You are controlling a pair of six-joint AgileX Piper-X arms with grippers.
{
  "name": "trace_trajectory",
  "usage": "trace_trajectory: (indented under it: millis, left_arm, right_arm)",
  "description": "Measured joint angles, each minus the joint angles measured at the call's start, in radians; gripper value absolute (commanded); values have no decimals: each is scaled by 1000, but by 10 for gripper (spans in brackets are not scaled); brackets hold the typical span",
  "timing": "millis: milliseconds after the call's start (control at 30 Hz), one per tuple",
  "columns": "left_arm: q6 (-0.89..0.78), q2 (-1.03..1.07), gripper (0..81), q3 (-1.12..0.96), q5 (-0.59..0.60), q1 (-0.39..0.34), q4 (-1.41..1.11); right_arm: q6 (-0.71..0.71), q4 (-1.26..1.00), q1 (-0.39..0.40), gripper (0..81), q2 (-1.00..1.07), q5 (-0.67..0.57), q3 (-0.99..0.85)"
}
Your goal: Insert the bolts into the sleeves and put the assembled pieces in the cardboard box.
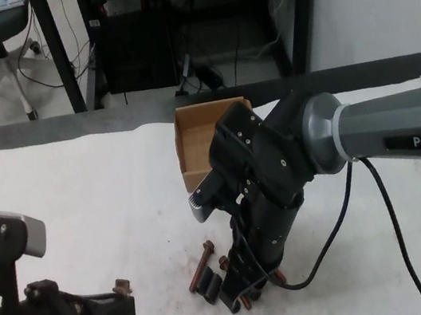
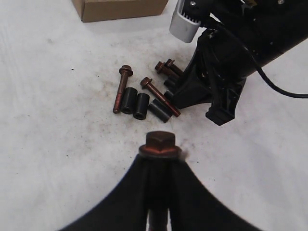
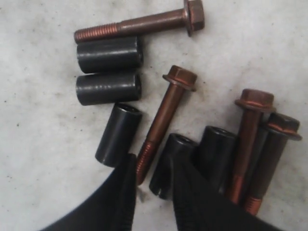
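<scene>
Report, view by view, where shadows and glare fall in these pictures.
High view: even light, only a soft shadow on the bench under the right arm. Left wrist view: a dull glint on the head of the bolt in the left hand. Right wrist view: faint sheen along the sleeves, thin shadows beneath them, no harsh glare.

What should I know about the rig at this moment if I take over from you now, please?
Left end effector: shut on a bolt, held short of the pile.
Right end effector: open, down at the pile of loose bolts and sleeves on the white cloth.
Cardboard box: upright, beyond the pile.
Done: one bolt is in hand.
Left: sleeve the bolts and box the pieces. I cannot tell whether any piece is already assembled.
</scene>
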Motion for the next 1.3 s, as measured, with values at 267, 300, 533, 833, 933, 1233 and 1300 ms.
trace_trajectory:
  millis: [267,300,533,833,933,1233,1300]
  left_arm:
    - [0,0,4,0,0,0,0]
    - [0,0,4,0,0,0,0]
    - [0,0,4,0,0,0,0]
    - [0,0,4,0,0,0,0]
    - [0,0,4,0,0,0,0]
    - [29,0,4,0,-6,0,52]
    - [30,0,4,0,-12,0,56]
  right_arm:
    - [-4,0,0,252,0,36,0]
    - [-4,0,0,252,0,36,0]
    - [-7,0,0,326,0,36,0]
    - [-7,2,0,349,0,82,0]
    - [-7,2,0,348,0,88,0]
    - [-8,17,0,347,26,92,-14]
    - [-8,17,0,347,26,92,-14]
